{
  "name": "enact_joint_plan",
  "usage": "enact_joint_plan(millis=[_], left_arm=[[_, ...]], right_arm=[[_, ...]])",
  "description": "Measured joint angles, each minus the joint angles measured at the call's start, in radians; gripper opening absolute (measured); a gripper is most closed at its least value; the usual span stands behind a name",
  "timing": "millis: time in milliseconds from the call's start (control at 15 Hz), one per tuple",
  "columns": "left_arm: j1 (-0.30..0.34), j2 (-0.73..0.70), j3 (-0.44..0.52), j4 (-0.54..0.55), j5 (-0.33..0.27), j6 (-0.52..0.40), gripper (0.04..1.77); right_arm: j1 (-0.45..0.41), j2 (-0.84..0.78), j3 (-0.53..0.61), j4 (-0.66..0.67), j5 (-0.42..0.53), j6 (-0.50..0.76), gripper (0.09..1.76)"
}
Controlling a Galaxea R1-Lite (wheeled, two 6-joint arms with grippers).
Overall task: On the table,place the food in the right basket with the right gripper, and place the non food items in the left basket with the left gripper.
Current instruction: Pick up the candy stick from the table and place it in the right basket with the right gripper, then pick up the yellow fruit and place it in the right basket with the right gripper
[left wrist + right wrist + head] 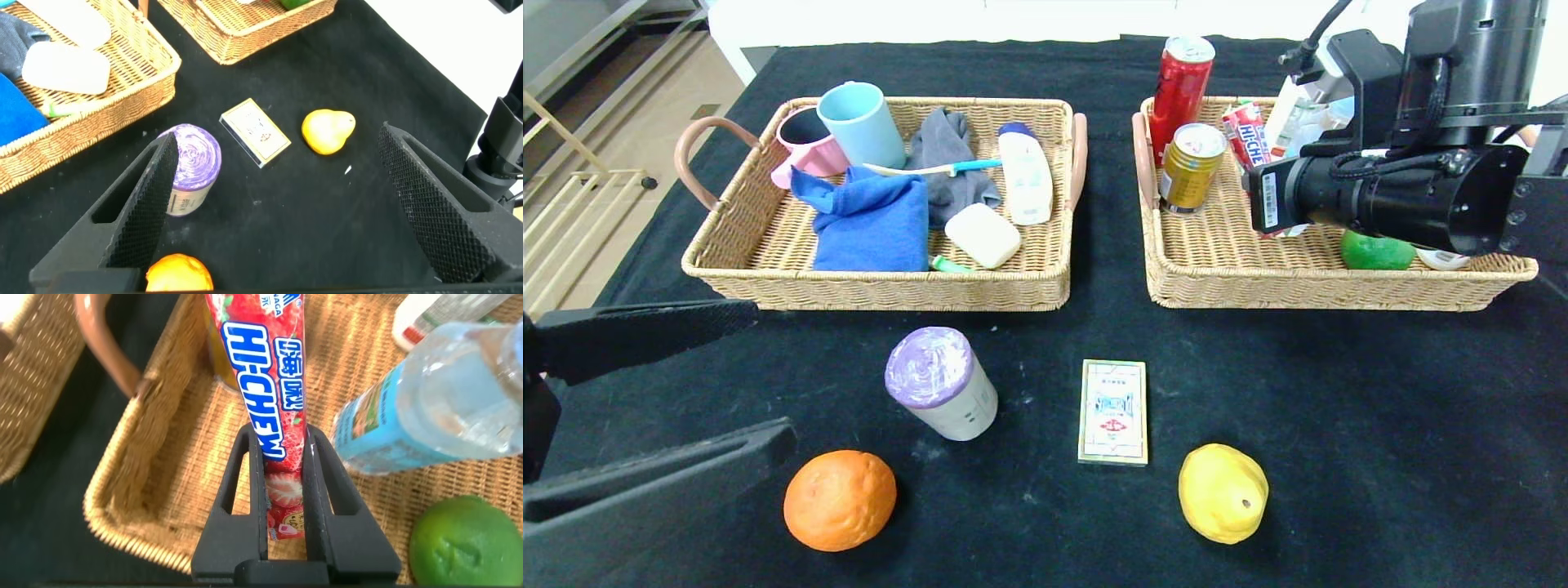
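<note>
My right gripper hangs over the right basket, shut on the lower end of the red Hi-Chew stick, whose top shows in the head view. A clear bottle lies in that basket beside the stick. My left gripper stands open and empty at the table's near left. On the black table rest the purple-topped roll, the yellow-edged card box, the orange and the yellow pear. The left basket stands behind the roll.
The right basket also holds a red can, a gold can and a green lime. In the left basket lie a blue mug, a blue cloth, a grey cloth, a toothbrush and white items.
</note>
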Motion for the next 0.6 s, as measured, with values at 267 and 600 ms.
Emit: enact_joint_plan(millis=[267,600], left_arm=[[0.0,0.0,0.001,0.001,0.0,0.0,1.76],[0.0,0.0,0.001,0.0,0.0,0.0,1.76]], right_arm=[[-0.009,0.011,-0.002,-0.007,-0.005,-0.001,0.65],[-0.009,0.014,0.0,-0.004,-0.006,-0.004,1.15]])
